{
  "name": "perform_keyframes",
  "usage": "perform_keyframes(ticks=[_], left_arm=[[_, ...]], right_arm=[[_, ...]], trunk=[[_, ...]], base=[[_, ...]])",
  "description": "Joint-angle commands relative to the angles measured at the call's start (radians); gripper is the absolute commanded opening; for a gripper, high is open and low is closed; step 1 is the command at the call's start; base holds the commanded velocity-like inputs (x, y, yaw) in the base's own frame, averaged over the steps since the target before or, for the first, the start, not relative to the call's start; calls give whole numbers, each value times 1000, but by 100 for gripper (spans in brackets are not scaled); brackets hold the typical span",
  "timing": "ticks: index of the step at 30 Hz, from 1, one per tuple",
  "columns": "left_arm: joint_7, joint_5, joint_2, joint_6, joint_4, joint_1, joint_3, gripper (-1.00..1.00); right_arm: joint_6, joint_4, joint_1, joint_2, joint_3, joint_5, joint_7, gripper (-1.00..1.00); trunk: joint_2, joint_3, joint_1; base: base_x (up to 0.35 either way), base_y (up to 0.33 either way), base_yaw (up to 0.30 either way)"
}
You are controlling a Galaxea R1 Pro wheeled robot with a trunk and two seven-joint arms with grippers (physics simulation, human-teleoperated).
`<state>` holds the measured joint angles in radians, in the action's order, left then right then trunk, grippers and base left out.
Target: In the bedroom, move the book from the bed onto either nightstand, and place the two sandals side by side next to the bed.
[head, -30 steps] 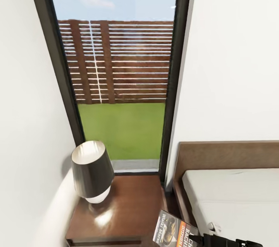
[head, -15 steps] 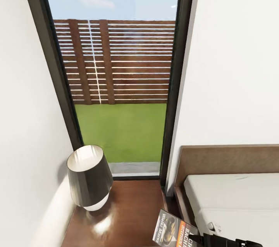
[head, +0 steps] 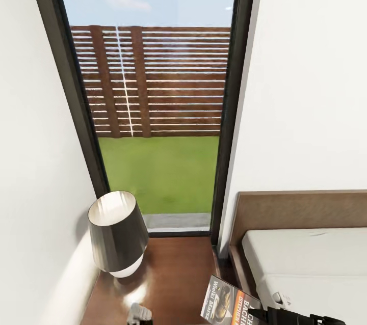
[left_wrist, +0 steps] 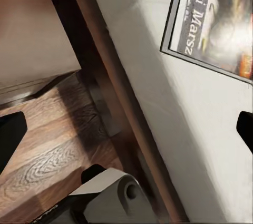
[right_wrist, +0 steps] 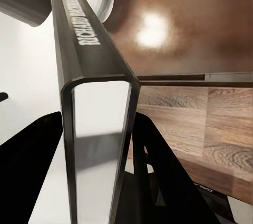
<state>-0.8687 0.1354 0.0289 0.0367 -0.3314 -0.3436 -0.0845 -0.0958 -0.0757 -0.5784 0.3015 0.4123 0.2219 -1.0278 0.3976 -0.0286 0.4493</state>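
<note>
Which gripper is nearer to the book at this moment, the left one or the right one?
Right. The right gripper is shut on the book, clamping its edge. The left gripper is open, apart from it, over the bed edge.

right hand (right_wrist: 97, 145): clamped on book (right_wrist: 89, 76) | left hand (left_wrist: 126, 129): fingers spread

From the head camera we look forward and down at the window (head: 158, 111), nightstand (head: 173, 274) and bed (head: 306, 259). Both wrist cameras sit close, sharing the book (left_wrist: 216, 18) (right_wrist: 95, 103) (head: 229, 304) and nightstand (left_wrist: 31, 29) (right_wrist: 179, 23).
</note>
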Motion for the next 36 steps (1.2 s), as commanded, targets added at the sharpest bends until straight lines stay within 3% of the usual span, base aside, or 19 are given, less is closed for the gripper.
perform_keyframes(ticks=[1, 6, 8, 10, 13, 17, 19, 28, 30, 33, 36], left_arm=[[-15, 31, 3, 65, -59, -1, -9, 100], [-47, 83, 7, 259, -301, -3, -6, 100], [-68, 102, 16, 316, -367, -3, -5, 100], [-122, 145, 40, 368, -413, -3, -5, 100], [-219, 205, 74, 392, -435, -3, -5, 100], [-304, 243, 123, 401, -442, -3, -5, 100], [-316, 250, 133, 402, -441, -3, -5, 100], [-329, 260, 120, 406, -436, -2, -5, 100], [-329, 260, 118, 407, -436, -2, -4, 100], [-328, 260, 117, 407, -436, -1, -4, 100], [-325, 260, 116, 406, -433, 0, -4, 100]], right_arm=[[-10, -2, -1, 1, 10, 4, -2, -100], [-10, -1, -1, 1, 10, 4, -2, -100], [-10, -1, -1, 1, 10, 4, -3, -100], [-10, -1, -1, 1, 10, 4, -2, -100], [-10, 0, -1, 1, 10, 4, -2, -100], [-10, 0, -1, 1, 10, 4, -3, -100], [-10, 0, -1, 1, 10, 4, -3, -100], [-31, 3, -2, 1, 12, 1, -10, -100], [-116, 6, -8, -28, 12, -1, -9, -100], [-276, 43, -14, -94, 13, -2, -8, -100], [-371, 177, -16, -173, 14, -11, -8, -100]], trunk=[[2, -3, 1], [2, -3, 1], [2, -3, 1], [2, -3, 1], [2, -3, 1], [2, -3, 1], [2, -3, 1], [2, -3, 1], [2, -3, 1], [2, -3, 1], [2, -3, 1]], base=[[0, 0, 0], [0, 0, 0], [0, 0, 0], [0, 0, 0], [0, 0, 0], [0, 0, 0], [0, 0, 0], [0, 0, 0], [0, 0, 0], [0, 0, 0], [0, 0, 0]])
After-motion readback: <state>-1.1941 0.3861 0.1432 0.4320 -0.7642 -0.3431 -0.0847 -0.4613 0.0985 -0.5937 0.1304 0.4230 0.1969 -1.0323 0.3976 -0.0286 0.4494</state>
